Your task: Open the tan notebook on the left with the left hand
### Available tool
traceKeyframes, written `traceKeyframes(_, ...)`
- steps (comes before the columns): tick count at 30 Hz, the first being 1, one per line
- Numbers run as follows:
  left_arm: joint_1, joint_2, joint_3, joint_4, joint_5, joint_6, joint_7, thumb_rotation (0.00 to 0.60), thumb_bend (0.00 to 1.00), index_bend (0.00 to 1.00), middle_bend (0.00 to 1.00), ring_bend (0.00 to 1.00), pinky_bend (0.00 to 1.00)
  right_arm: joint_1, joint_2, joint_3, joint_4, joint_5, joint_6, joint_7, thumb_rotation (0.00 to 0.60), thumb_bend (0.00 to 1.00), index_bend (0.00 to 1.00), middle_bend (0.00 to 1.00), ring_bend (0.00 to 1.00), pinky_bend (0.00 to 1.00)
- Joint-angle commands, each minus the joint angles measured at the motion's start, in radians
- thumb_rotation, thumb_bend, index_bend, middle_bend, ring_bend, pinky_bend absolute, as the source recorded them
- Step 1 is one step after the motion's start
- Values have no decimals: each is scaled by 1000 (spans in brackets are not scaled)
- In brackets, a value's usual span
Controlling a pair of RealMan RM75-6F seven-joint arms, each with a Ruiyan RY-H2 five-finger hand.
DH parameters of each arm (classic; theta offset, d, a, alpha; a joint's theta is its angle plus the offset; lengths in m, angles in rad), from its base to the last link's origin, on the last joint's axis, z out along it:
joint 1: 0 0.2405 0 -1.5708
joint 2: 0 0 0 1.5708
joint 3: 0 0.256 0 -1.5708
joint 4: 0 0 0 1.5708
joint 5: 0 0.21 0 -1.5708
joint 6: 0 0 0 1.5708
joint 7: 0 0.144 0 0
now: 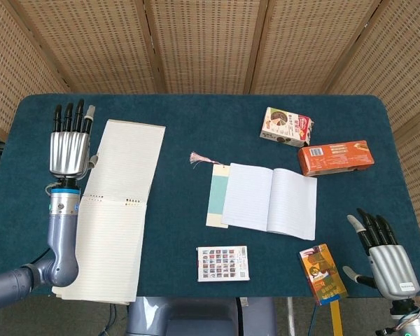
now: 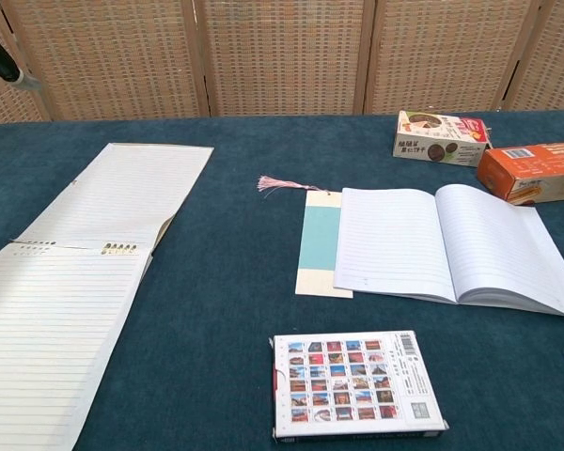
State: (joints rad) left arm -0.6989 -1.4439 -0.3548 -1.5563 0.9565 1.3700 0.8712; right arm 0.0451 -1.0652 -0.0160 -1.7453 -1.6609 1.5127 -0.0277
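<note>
The notebook (image 1: 115,206) on the left lies fully open on the blue table, its lined pages facing up; its far leaf (image 2: 122,197) is flat on the cloth. My left hand (image 1: 69,143) hovers just left of the far leaf, fingers straight and apart, holding nothing. In the chest view only a dark fingertip (image 2: 2,64) shows at the top left corner. My right hand (image 1: 385,255) is open at the table's front right edge, beside a small orange packet (image 1: 322,273).
A second open notebook (image 1: 269,199) with a teal bookmark and pink tassel (image 1: 204,159) lies mid-table. A card box (image 1: 222,264) sits near the front edge. A snack box (image 1: 286,127) and an orange box (image 1: 335,157) stand at the back right.
</note>
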Motion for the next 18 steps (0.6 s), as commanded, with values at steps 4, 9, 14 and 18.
traceKeyframes(4,24,24,30,-73,-6,-2,-14,600,19,0,0,0,0,0,5,0,-2,2,-1,1,600,118,0,0,0,0)
traceKeyframes(9,105,57,111,-184,105,74,-105,600,20,0,0,0,0,-3,12,6,1,12,8,20,600,113,0,0,0,0)
traceKeyframes(14,218,105,240,-301,203,151,-154,600,21,0,0,0,0,-2,14,12,7,20,10,35,600,118,0,0,0,0)
traceKeyframes(18,316,137,357,-354,326,214,-238,600,24,0,0,0,0,1,13,20,15,37,5,44,600,116,0,0,0,0)
